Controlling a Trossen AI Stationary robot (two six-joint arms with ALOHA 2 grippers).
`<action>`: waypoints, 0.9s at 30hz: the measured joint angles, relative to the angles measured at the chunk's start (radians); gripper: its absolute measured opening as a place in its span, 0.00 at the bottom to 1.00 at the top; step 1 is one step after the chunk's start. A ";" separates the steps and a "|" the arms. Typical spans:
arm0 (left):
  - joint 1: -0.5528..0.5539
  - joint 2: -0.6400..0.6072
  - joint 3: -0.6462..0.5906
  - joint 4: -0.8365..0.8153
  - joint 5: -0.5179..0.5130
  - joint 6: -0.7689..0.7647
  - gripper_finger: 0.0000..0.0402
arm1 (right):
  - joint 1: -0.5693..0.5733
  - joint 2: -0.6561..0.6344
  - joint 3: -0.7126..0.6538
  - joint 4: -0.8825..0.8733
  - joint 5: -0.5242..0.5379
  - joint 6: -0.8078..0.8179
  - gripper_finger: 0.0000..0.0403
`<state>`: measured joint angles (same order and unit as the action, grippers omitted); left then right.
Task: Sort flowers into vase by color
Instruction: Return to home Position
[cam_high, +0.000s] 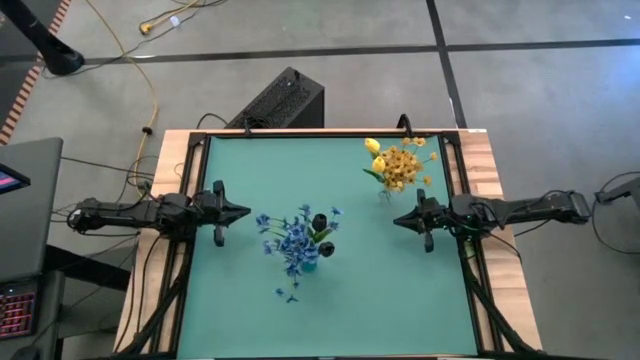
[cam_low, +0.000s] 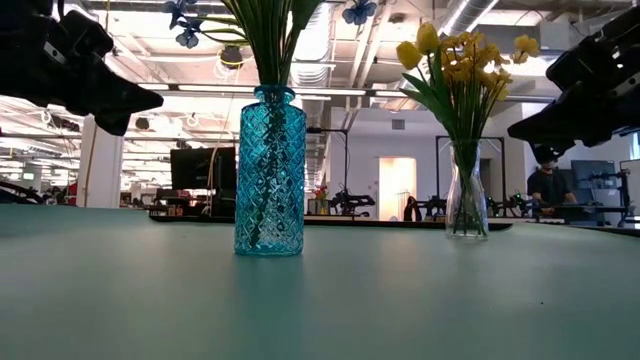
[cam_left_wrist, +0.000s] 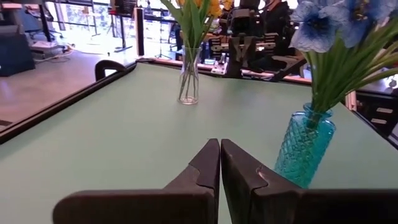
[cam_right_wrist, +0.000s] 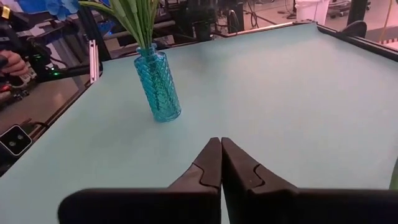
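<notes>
Your left gripper (cam_high: 244, 212) and right gripper (cam_high: 398, 221) hover closed and empty at the table's (cam_high: 400, 300) sides, blue flowers (cam_high: 293, 243) in the blue vase (cam_low: 270, 170), yellow flowers (cam_high: 401, 166) in the clear vase (cam_low: 467, 200), so only homing seems left.

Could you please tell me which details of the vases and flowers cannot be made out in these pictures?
1. Low view: the top edge cuts off most blue flowers above the blue vase; the dark buds do not show.
2. High view: the clear vase is almost hidden beneath its yellow flowers; the blue vase likewise beneath its bouquet.
3. Right wrist view: the top edge cuts off the blue vase's blooms; the clear vase does not show.
</notes>
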<state>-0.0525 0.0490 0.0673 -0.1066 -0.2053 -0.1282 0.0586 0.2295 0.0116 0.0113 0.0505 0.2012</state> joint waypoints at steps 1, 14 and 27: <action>0.000 0.000 0.000 0.000 -0.005 0.000 0.00 | 0.000 0.000 0.000 0.000 0.000 0.000 0.09; 0.000 0.000 0.001 -0.026 -0.020 0.000 0.00 | 0.000 0.000 0.000 -0.003 0.000 0.000 0.12; 0.000 0.000 0.001 -0.029 -0.021 0.000 0.00 | 0.000 0.000 -0.001 -0.003 0.001 0.001 0.12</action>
<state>-0.0525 0.0494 0.0685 -0.1356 -0.2264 -0.1280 0.0586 0.2295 0.0109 0.0078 0.0512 0.2020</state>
